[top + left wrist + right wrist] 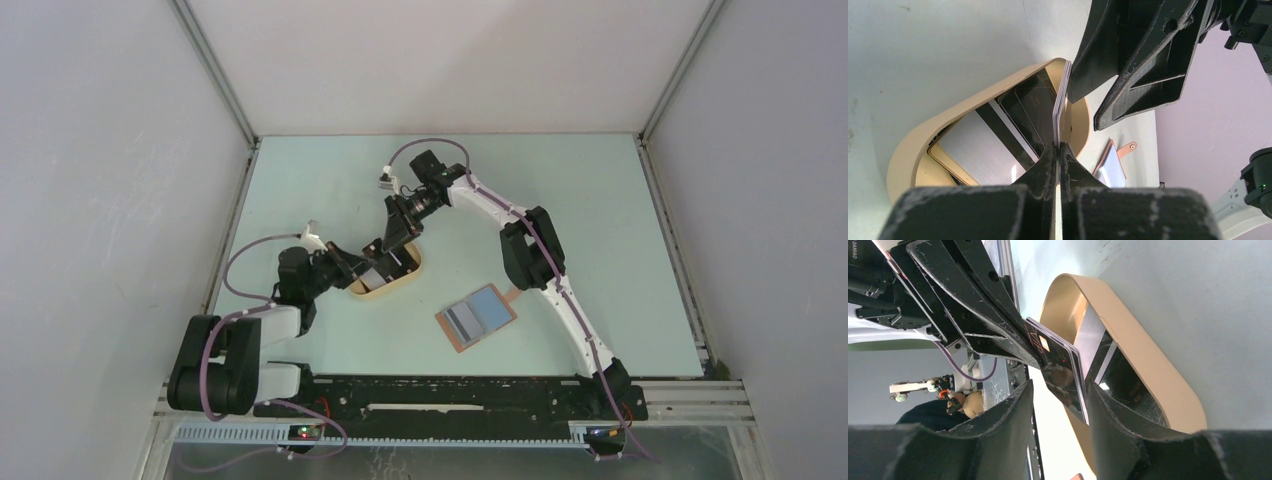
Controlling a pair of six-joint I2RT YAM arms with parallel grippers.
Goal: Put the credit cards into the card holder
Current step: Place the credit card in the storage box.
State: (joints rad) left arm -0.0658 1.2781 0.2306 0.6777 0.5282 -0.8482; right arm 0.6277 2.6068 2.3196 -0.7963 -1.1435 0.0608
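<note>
Dark credit cards (1060, 102) stand edge-up in a thin stack, while the card holder (477, 317) lies open, blue pockets up.

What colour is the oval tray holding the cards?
The tray is tan, like light wood; the left wrist view shows it best.
</note>
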